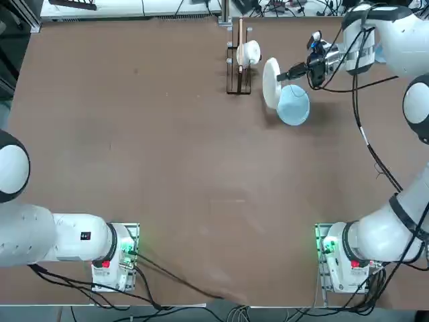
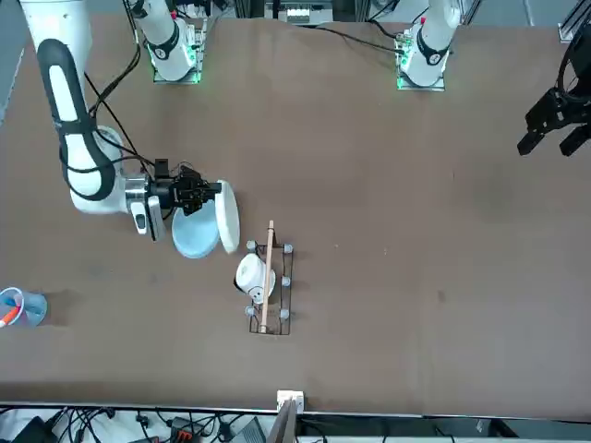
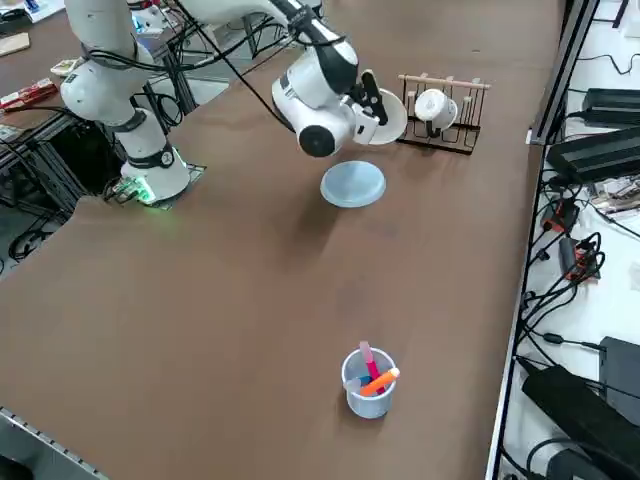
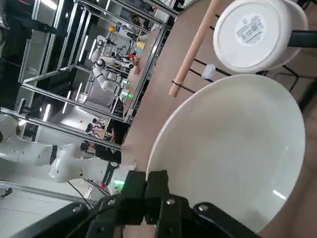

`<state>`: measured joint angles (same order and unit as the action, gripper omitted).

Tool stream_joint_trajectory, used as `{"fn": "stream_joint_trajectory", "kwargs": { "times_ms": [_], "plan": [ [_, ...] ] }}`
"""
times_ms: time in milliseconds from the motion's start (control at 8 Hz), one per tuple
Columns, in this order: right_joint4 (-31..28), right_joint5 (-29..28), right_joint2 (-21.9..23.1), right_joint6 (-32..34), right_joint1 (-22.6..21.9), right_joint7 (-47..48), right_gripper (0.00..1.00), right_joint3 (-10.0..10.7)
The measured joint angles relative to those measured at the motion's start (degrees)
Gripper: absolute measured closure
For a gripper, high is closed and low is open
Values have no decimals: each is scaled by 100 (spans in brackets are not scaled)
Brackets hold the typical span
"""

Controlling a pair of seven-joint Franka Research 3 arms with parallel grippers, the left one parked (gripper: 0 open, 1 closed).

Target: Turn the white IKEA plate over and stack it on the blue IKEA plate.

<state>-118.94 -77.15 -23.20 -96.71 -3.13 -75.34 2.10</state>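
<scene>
one white ikea plate (image 1: 271,82) on edge, clamped in right gripper (image 1: 284,74), one blue ikea plate (image 1: 293,105) flat.

A brown table (image 1: 147,154) carries the items. Lying flat on it is the blue IKEA plate (image 1: 293,105), and just beside that a dark wire rack with wooden rails (image 1: 238,70) is stood, on which a small white cup (image 1: 249,53) is hung. Well apart from these, near the table's edge, a translucent blue cup (image 3: 367,383) holding an orange item is placed.
</scene>
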Motion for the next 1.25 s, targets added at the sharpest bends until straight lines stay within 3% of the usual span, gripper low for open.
{"fn": "stream_joint_trajectory", "kwargs": {
  "times_ms": [500,1250],
  "plan": [
    [-451,-34,-60,379,391,-949,98,9],
    [-493,-44,-414,495,502,-1596,98,10]
  ]
}}
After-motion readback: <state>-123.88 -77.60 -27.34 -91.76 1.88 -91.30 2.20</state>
